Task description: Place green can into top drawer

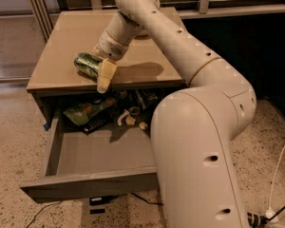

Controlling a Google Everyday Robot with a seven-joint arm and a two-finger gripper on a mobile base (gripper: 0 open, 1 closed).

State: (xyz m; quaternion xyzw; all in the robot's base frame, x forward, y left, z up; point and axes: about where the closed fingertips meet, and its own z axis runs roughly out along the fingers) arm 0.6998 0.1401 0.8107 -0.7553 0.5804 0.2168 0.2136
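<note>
The green can (86, 63) lies on its side near the front left of the tan cabinet top (76, 32). My gripper (99, 71) reaches down over the can's right end and looks open. One cream finger (106, 75) shows in front of the can; the other is hidden behind it. The can rests on the top, not lifted. The top drawer (85, 186) below is pulled far out, and its grey floor is bare toward the front.
A flat green snack bag (85, 110), a dark flat item (97, 123) and small white bits (128, 118) lie at the drawer's back. My large white arm and base (199, 151) fill the right side. A white cable (280, 175) runs down the speckled floor at the right.
</note>
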